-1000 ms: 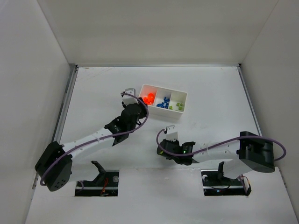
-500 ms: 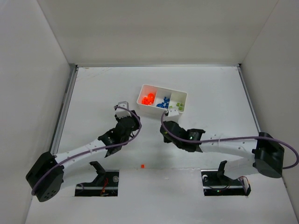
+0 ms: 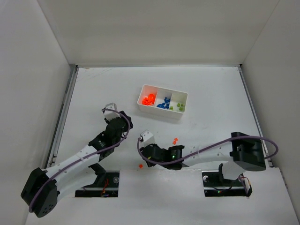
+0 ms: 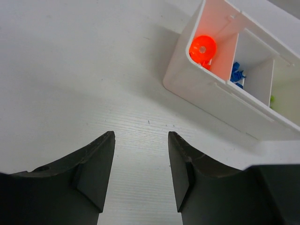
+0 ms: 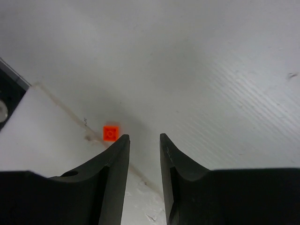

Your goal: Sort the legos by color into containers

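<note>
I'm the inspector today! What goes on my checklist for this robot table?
Surface: white table.
Job's things: white tray holding orange legos, blue legos and green legos, one colour in each compartment. Two stray legos, both orange, lie on the table. A ledge lego, also orange, lies at the near ledge.
Clutter: nothing seen.
End effectors: left end effector is open and empty, short of the tray. Right end effector is open and empty, close to the ledge lego.
Cables: purple cables run along both arms.
Surroundings: white walls on three sides.
</note>
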`<action>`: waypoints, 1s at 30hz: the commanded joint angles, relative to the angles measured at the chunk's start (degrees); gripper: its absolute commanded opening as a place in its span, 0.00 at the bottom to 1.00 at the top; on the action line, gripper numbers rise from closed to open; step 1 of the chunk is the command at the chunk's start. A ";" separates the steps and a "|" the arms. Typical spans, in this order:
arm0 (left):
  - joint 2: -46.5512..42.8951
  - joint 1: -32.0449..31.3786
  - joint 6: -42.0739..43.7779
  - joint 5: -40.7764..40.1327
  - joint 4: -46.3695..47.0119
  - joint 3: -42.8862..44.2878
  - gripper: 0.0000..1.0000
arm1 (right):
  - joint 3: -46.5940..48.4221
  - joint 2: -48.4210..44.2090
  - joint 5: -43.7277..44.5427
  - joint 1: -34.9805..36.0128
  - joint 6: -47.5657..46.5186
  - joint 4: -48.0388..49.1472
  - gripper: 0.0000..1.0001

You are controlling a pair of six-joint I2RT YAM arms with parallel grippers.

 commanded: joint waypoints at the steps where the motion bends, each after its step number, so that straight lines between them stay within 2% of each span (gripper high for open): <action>1: -1.33 3.72 -2.02 4.01 -1.29 2.76 0.47 | 4.38 4.45 -0.32 1.51 2.10 3.67 0.42; 3: -2.12 6.70 -3.16 6.82 -1.99 2.76 0.47 | 5.62 6.64 -0.06 2.91 2.63 4.02 0.46; 7: -4.93 12.15 -4.92 9.38 -3.40 2.06 0.47 | 7.02 10.60 0.29 4.24 2.98 3.68 0.46; 16: -6.69 20.86 -9.41 13.94 -5.08 2.76 0.49 | 7.56 11.49 0.12 4.94 5.35 4.03 0.46; 25: -9.23 24.29 -10.20 13.69 -4.46 1.18 0.49 | 9.40 15.27 0.65 6.26 5.62 2.36 0.40; 30: -9.76 26.49 -10.99 14.48 -4.55 0.83 0.49 | 10.45 15.97 3.28 6.44 6.32 -0.89 0.30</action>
